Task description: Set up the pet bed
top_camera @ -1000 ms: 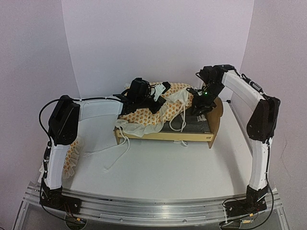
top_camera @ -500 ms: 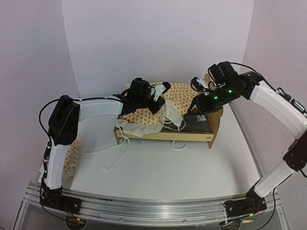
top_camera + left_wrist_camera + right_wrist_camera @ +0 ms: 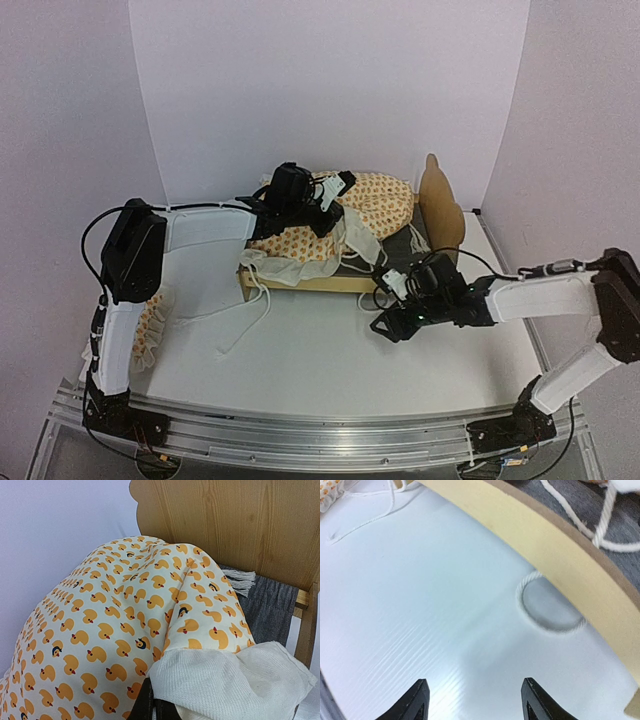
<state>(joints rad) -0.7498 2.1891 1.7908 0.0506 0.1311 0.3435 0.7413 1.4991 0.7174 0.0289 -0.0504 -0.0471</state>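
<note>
The pet bed (image 3: 335, 283) stands at the back of the table with its scalloped headboard (image 3: 441, 203) on the right. A cream cushion (image 3: 375, 198) printed with orange ducks lies bunched over the bed, and part of the grey base (image 3: 405, 250) still shows. My left gripper (image 3: 330, 215) is shut on the cushion's white underside (image 3: 225, 680) above the bed, its dark fingers (image 3: 145, 705) just visible. My right gripper (image 3: 385, 325) hovers open and empty low over the table in front of the bed's side rail (image 3: 560, 545).
White tie cords trail over the rail and onto the table (image 3: 250, 310), and one forms a loop (image 3: 547, 625) next to the rail. A small ruffled pillow (image 3: 150, 325) lies at the left under my left arm. Purple walls close the back and sides.
My right arm left the headboard end of the bed, swung down to the table in front of it, and its jaws opened wider. The left arm kept still.
</note>
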